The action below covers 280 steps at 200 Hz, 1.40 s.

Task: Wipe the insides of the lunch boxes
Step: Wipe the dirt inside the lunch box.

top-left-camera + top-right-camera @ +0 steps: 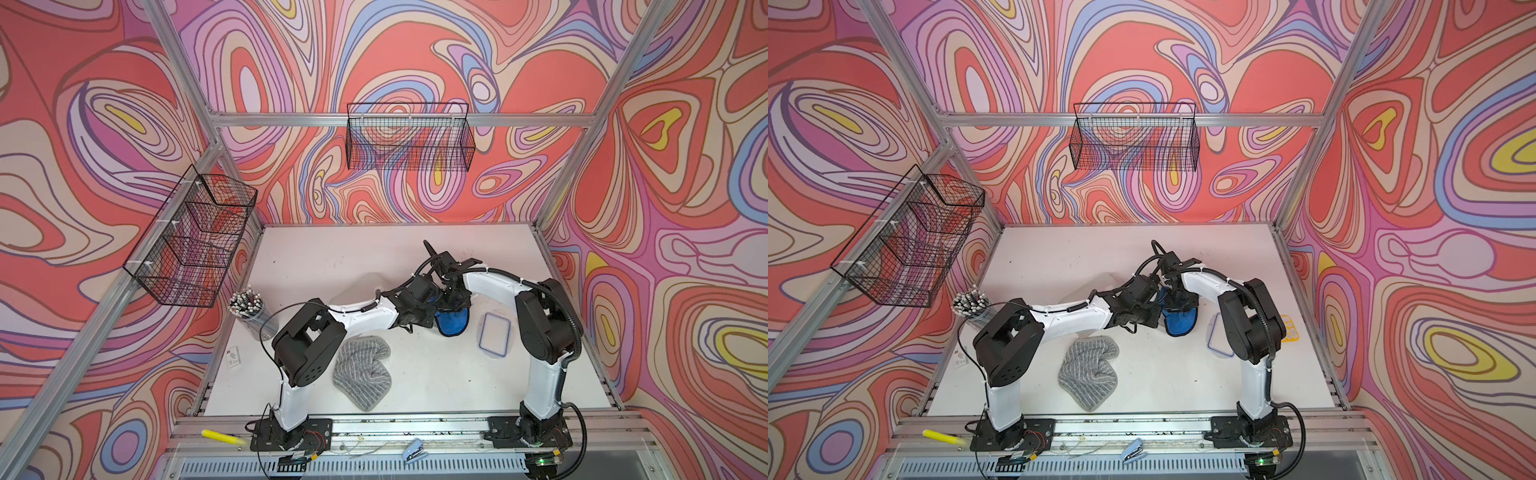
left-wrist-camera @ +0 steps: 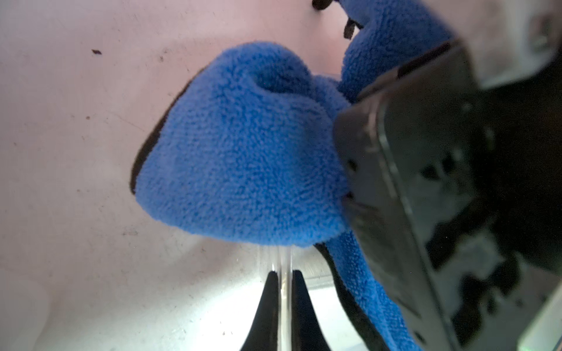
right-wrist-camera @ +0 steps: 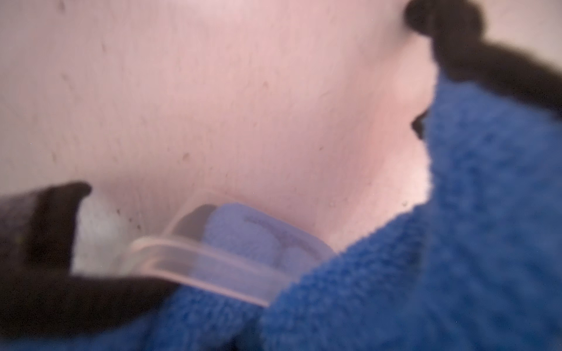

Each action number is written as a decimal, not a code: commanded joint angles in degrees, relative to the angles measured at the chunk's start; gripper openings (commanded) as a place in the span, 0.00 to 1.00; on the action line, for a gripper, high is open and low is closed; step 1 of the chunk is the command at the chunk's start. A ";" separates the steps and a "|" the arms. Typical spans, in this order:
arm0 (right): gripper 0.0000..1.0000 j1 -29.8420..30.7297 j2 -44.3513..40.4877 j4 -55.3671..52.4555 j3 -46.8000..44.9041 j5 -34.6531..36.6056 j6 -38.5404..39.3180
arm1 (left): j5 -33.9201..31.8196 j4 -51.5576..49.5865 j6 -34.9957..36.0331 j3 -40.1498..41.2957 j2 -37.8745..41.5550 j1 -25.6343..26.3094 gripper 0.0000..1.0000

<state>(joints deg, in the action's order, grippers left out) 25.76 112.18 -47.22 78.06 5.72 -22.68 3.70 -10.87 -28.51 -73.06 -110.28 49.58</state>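
Observation:
My left gripper (image 2: pixel 284 273) is shut on the thin clear wall of a lunch box (image 2: pixel 285 258). A bunched blue cloth (image 2: pixel 243 152) lies pressed inside that box, against its floor. In the right wrist view the box's clear rim (image 3: pixel 213 264) shows, with the blue cloth (image 3: pixel 456 243) spilling over it and hiding my right fingertips. In both top views my right gripper (image 1: pixel 451 297) points down, shut on the blue cloth (image 1: pixel 453 324), right beside the left gripper (image 1: pixel 428 301). Another clear lunch box (image 1: pixel 359 284) shows faintly behind the left forearm.
A blue-rimmed lid (image 1: pixel 494 334) lies flat right of the cloth, and a yellow-rimmed lid (image 1: pixel 1289 328) sits past it. A crumpled grey cloth (image 1: pixel 361 370) lies near the front, a cup of pencils (image 1: pixel 249 309) stands at the left. Two wire baskets (image 1: pixel 409 137) hang on the walls.

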 commanded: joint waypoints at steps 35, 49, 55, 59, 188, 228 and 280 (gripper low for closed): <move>0.00 -1.11 0.53 23.03 -6.14 -1.80 -9.82 | 6.38 -2.46 0.45 -1.58 -0.91 2.27 0.00; 0.00 -1.08 1.40 27.24 -7.51 -5.70 -12.12 | 7.23 -1.67 0.21 -1.30 -0.88 2.23 0.00; 0.00 -1.13 1.95 28.70 -8.00 -6.98 -13.05 | 7.38 -1.45 0.15 -1.21 -0.76 2.23 0.00; 0.00 -1.08 2.27 29.66 -8.42 -7.75 -13.67 | 7.62 -1.28 0.20 -1.23 -0.75 2.24 0.00; 0.00 -0.99 3.15 25.25 -16.72 -27.76 -8.19 | 5.83 3.15 -1.53 -0.61 0.27 0.45 0.00; 0.00 -1.01 3.73 15.11 -15.19 -32.70 -0.54 | 2.86 3.66 -1.11 -0.92 0.76 -0.42 0.00; 0.00 -1.07 5.11 2.67 -11.26 -29.86 6.81 | -1.88 2.66 -0.80 -0.61 1.15 -0.52 0.00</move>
<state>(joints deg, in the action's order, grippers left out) 22.39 111.48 -24.73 69.54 -19.53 -22.98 0.27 -11.46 -32.82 -73.41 -110.87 48.01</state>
